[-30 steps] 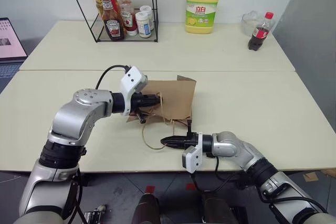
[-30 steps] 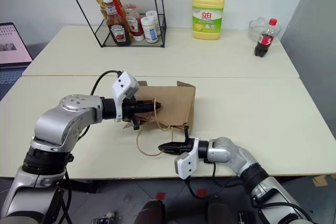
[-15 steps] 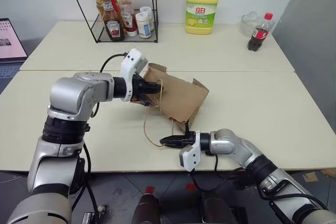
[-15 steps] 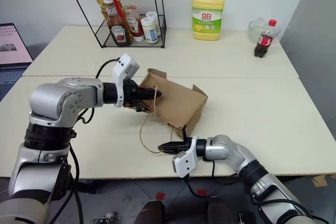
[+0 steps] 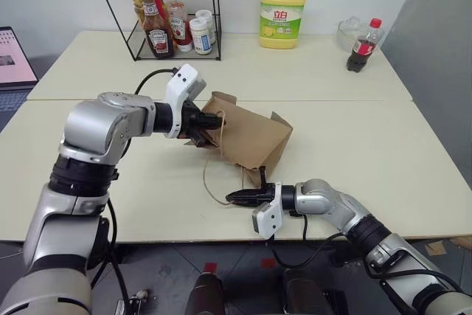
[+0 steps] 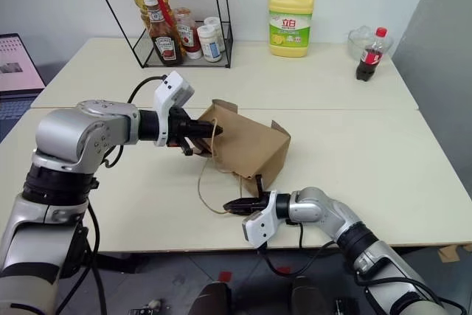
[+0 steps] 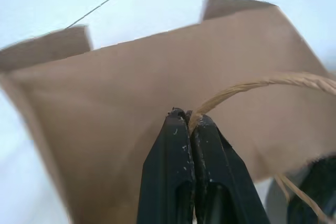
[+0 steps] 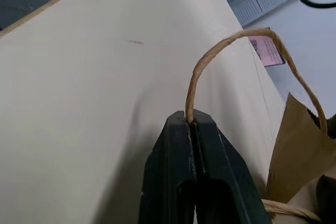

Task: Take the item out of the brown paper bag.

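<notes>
left gripper (image 6: 200,132) is pinched shut on the upper handle of the brown paper bag (image 6: 247,149), bag tilted up just past its fingertips. right gripper (image 6: 234,206) sits low below the bag, clamped on the lower handle loop (image 6: 206,193).

Head stereo pair looking down over table (image 5: 354,138), wrist cameras close along end effectors, sharing brown paper bag (image 5: 251,138)
</notes>
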{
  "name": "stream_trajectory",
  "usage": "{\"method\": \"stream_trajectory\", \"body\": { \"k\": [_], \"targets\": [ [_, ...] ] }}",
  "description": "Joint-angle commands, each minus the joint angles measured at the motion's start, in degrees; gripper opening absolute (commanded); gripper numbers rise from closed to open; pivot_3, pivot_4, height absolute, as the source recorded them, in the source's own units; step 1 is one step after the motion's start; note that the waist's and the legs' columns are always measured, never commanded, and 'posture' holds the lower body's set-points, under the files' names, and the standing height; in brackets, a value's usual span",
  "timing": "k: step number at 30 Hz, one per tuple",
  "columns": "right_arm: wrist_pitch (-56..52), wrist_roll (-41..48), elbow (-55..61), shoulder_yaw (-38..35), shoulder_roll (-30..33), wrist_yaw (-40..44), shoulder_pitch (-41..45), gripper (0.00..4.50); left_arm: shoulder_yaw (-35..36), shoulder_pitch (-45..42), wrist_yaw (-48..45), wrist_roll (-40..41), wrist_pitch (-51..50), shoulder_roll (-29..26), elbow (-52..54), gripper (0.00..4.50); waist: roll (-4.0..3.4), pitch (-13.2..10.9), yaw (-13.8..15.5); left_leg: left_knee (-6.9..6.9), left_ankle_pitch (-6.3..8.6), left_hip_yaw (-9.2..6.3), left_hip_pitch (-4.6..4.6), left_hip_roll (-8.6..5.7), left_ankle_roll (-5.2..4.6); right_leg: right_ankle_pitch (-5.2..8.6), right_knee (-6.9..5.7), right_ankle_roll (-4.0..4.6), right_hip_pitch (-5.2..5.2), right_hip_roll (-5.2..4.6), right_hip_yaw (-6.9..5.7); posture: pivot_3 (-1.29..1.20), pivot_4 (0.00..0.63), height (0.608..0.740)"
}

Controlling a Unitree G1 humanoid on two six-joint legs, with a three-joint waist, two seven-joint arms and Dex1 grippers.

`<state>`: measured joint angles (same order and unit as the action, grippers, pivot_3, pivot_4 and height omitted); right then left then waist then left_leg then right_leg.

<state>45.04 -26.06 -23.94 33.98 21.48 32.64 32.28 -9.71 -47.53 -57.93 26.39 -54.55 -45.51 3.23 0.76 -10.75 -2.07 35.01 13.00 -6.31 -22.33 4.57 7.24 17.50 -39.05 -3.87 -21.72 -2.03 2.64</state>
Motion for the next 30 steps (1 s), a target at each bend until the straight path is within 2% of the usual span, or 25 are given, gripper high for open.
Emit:
{"method": "stream_trajectory", "body": {
  "k": [1, 9, 15, 20, 27, 30],
  "targets": [
    [-3.07, -0.28, -1.88, -0.32, 0.32, 1.79, 0.67, 0.02, 0.35, 0.47, -4.85, -0.27, 5.47, -2.52, 4.61, 0.00, 0.00, 0.00, 0.04, 0.00, 0.00, 0.00, 0.00, 0.00, 0.00, 0.00, 0.00, 0.00, 0.00, 0.00, 0.00, 0.00, 0.150, 0.740],
    [-3.85, 0.52, -1.47, -0.81, -0.29, 2.49, 1.07, 0.02, -0.52, 3.06, -15.01, -1.84, 14.66, -7.21, 5.84, 0.00, 0.00, 0.00, -0.33, 0.00, 0.09, 0.00, 0.01, 0.00, -0.17, 0.00, -0.01, 0.00, 0.00, 0.01, 0.00, 0.00, 0.150, 0.740],
    [-3.98, 0.76, -1.13, -0.94, -0.19, 2.73, 0.96, 0.02, -0.20, 3.34, -21.41, -0.97, 16.72, -8.95, 4.83, 0.00, 0.00, 0.00, -0.42, -0.01, 0.11, 0.00, 0.01, 0.00, -0.20, 0.00, -0.01, 0.00, -0.01, 0.01, 0.00, 0.00, 0.150, 0.740],
    [-4.17, 1.09, -1.07, -0.96, -0.18, 2.87, 1.19, 0.02, 0.94, -0.02, -21.05, 0.81, 13.04, -6.17, 0.90, 0.00, 0.00, 0.00, -0.39, -0.01, 0.11, 0.00, 0.00, 0.00, -0.22, 0.00, -0.02, 0.00, -0.01, 0.01, -0.01, 0.00, 0.150, 0.740],
    [-4.52, 1.10, -1.04, -0.98, -0.24, 2.74, 1.28, 0.02, 0.16, -0.46, -21.89, 0.09, 15.56, -4.50, 0.67, 0.00, 0.00, 0.00, -0.67, -0.02, 0.11, 0.00, 0.00, 0.00, -0.21, 0.01, -0.01, 0.00, -0.02, 0.01, 0.00, 0.00, 0.150, 0.740],
    [-4.73, 0.99, -0.66, -0.74, -0.18, 2.90, 1.02, 0.02, 1.49, -3.06, -19.75, 1.55, 12.62, -1.74, -1.06, 0.00, 0.01, -0.01, -0.59, -0.02, 0.11, -0.01, -0.02, 0.00, -0.22, 0.00, -0.01, 0.00, -0.02, 0.01, -0.01, 0.00, 0.150, 0.740]
  ]
}}
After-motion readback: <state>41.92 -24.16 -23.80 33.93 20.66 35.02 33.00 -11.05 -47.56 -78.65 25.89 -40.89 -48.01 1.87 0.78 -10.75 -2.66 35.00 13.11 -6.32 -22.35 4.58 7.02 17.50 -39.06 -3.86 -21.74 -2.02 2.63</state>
